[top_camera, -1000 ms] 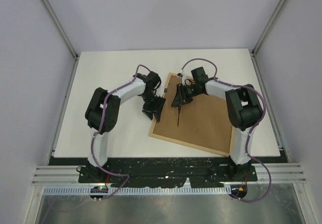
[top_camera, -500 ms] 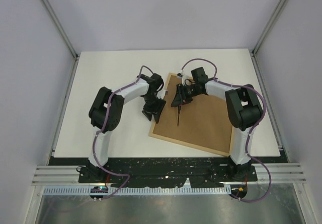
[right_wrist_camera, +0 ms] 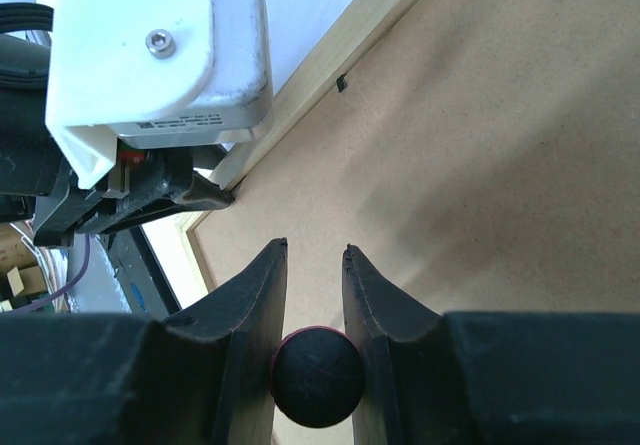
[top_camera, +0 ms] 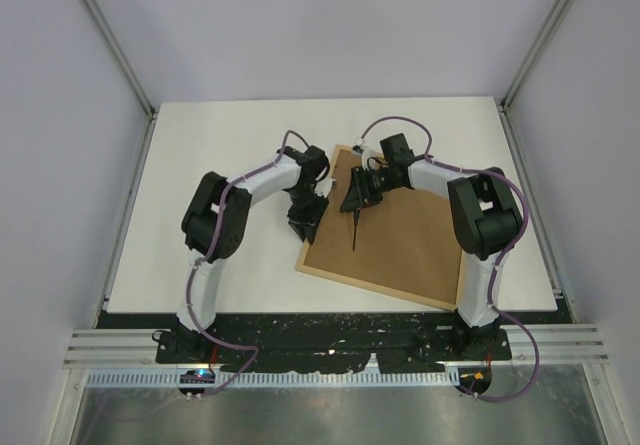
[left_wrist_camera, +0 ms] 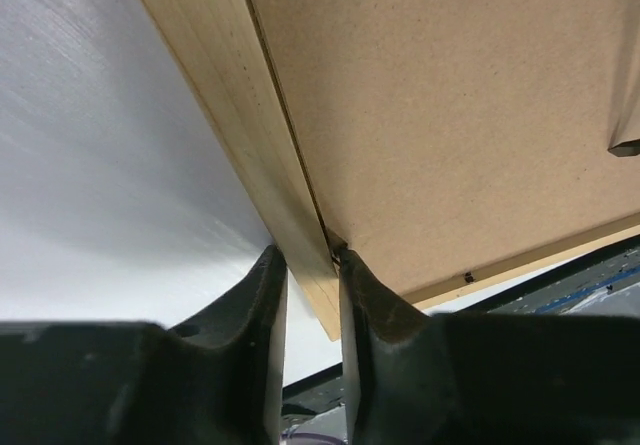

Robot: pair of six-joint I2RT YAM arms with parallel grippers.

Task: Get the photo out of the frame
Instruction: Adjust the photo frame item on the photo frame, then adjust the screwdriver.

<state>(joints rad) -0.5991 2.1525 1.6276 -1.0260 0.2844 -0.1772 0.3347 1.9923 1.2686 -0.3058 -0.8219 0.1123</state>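
Observation:
The frame lies back up on the white table, its brown fibreboard panel facing up inside the light-wood rim. The photo is hidden. My left gripper sits at the frame's left edge. In the left wrist view its narrow jaws straddle the rim, one fingertip outside and one at the seam with the panel. My right gripper hovers over the panel, shut on a dark round-headed tool whose thin shaft points at the panel.
The white table spreads left of and behind the frame. A black base rail runs along the near edge. Grey walls enclose the sides. The left wrist's white camera housing is close to my right gripper.
My left arm has shifted a little right and its gripper has narrowed onto the frame's left rim. The right arm and its tool have not moved.

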